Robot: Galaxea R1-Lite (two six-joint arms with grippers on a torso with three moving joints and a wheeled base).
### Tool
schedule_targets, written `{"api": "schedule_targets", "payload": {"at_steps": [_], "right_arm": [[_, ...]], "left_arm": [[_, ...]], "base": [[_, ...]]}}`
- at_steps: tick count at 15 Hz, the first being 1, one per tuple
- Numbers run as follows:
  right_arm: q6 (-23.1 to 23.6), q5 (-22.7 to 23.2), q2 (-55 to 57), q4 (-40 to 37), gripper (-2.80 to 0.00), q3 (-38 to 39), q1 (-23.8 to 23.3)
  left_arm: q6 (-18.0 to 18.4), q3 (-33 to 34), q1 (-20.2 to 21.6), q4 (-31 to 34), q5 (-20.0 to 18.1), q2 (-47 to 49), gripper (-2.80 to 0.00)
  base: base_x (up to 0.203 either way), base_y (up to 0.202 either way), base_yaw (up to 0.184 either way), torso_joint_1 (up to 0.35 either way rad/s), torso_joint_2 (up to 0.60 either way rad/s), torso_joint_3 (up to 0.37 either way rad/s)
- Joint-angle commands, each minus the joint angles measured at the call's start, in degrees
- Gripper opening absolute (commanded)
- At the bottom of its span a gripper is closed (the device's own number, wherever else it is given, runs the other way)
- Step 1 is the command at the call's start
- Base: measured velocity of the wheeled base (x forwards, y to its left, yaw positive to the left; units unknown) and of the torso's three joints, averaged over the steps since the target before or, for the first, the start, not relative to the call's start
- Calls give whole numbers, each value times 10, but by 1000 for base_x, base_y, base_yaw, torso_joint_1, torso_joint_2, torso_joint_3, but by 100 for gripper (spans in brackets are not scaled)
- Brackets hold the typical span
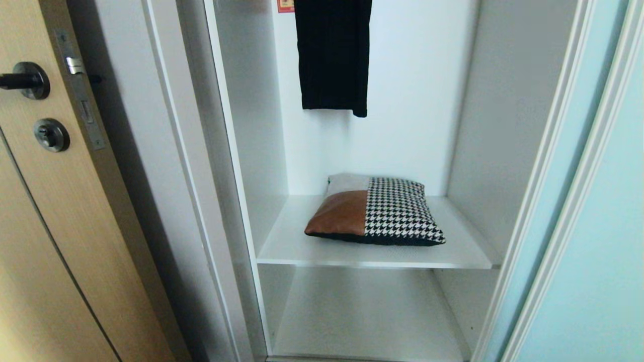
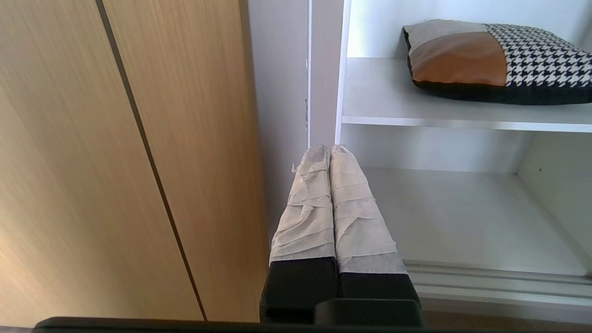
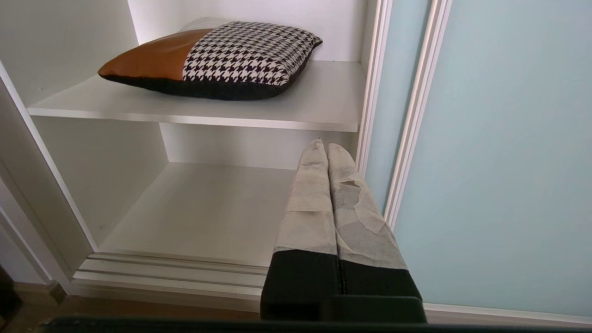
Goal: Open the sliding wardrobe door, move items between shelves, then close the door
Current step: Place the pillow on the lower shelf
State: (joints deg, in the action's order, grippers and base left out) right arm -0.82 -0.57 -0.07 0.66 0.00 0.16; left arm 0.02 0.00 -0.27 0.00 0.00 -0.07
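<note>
The wardrobe stands open, with the sliding wardrobe door [image 1: 598,251] of pale aqua glass pushed to the right. The item [image 1: 375,211], a plump cushion with rust-brown, grey and houndstooth patches over black, lies on the upper white shelf [image 1: 292,246]. The lower shelf [image 1: 362,311] beneath it is bare. My left gripper [image 2: 329,149] is shut and empty, low in front of the wardrobe's left post. My right gripper [image 3: 326,145] is shut and empty too, low beside the door's frame [image 3: 416,120]. Neither arm shows in the head view. Both wrist views show the item [image 2: 490,60] [image 3: 217,58].
A long black garment [image 1: 332,55] hangs at the top of the compartment. A tan wooden door [image 1: 50,226] with a dark lever handle [image 1: 20,80] stands to the left. The floor track [image 3: 171,273] runs along the wardrobe's front edge.
</note>
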Motion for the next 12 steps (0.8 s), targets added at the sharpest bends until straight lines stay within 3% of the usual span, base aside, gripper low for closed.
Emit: {"api": "schedule_targets", "payload": {"at_steps": [1, 12], "right_arm": [[-1, 0, -1, -1, -280, 0, 0], [7, -4, -1, -8, -280, -8, 0]], "left_arm": [[0, 0, 0, 0, 0, 0, -280], [0, 0, 0, 0, 0, 0, -280]], "base": [[0, 0, 0, 0, 0, 0], [0, 0, 0, 0, 0, 0]]}}
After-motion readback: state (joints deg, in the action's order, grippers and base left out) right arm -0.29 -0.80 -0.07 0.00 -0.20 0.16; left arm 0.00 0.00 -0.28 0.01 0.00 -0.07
